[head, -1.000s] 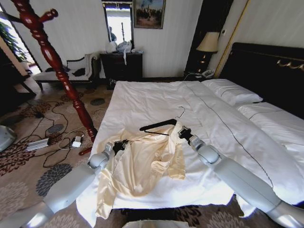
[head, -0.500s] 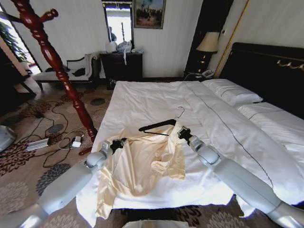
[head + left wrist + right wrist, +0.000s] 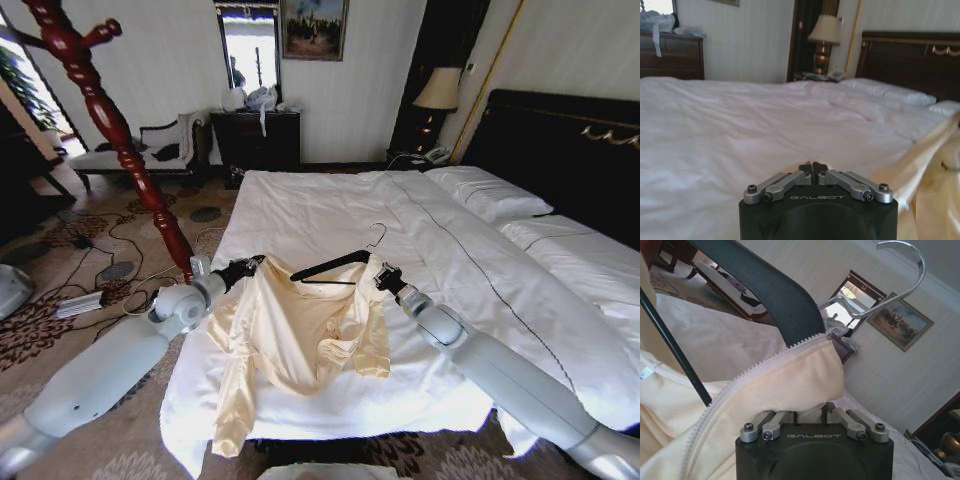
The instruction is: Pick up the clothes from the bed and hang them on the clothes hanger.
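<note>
On both claw housings, left claw and right claw, "GALBOT" apparently reads.

Satiny cream cloth clothes, matt black clothes hanger with shiny wire hook, glossy turned-wood stand.

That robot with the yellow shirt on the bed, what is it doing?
It is putting the clothes onto the clothes hanger. The left gripper is shut on one shoulder of the top, holding it up off the bed. The right gripper is shut on the other shoulder, where the hanger's end is tucked under the fabric. The sleeves and lower part lie on the white duvet. The red coat stand stands beside the bed.
</note>
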You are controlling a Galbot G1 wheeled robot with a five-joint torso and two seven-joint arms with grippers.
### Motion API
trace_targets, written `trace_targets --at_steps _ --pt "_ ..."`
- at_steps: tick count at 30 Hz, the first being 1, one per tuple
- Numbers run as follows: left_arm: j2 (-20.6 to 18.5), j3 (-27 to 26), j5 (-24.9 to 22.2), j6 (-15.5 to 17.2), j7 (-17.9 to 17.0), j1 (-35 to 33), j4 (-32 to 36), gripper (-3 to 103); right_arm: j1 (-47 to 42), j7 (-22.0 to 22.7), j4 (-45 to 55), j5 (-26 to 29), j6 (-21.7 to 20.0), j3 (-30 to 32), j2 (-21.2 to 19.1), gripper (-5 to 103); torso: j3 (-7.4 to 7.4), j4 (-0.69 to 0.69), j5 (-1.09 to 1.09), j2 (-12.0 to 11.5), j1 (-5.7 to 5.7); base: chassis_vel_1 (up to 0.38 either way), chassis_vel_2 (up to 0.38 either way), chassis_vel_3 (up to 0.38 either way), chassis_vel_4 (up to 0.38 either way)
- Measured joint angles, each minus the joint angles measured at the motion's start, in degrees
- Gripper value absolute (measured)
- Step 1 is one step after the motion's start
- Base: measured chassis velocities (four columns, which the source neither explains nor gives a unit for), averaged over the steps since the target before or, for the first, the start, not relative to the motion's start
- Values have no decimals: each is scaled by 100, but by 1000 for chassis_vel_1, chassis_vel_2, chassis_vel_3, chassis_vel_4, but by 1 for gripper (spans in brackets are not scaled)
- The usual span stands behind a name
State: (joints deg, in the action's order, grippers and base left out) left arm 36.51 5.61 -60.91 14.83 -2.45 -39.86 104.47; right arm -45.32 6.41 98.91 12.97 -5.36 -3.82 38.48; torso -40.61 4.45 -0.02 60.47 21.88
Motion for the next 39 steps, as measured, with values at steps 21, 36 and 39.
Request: trace_targets --at_steps 21,36,39 --pt "-355 -543 1373 801 -787 -2312 1210 22 -245 -34 -39 -113 89 126 51 22 0 1 1 0 -1 0 0 0 0" --pt "-98 -1069 -128 1118 -1853 -1701 1155 76 -200 -10 -114 -104 40 54 174 22 -1 3 2 0 1 0 0 0 0" --pt "-194 -1095 -32 1207 -1804 -1780 1132 86 -208 -7 -105 -103 33 54 174 22 -1 1 0 0 1 0 0 0 0"
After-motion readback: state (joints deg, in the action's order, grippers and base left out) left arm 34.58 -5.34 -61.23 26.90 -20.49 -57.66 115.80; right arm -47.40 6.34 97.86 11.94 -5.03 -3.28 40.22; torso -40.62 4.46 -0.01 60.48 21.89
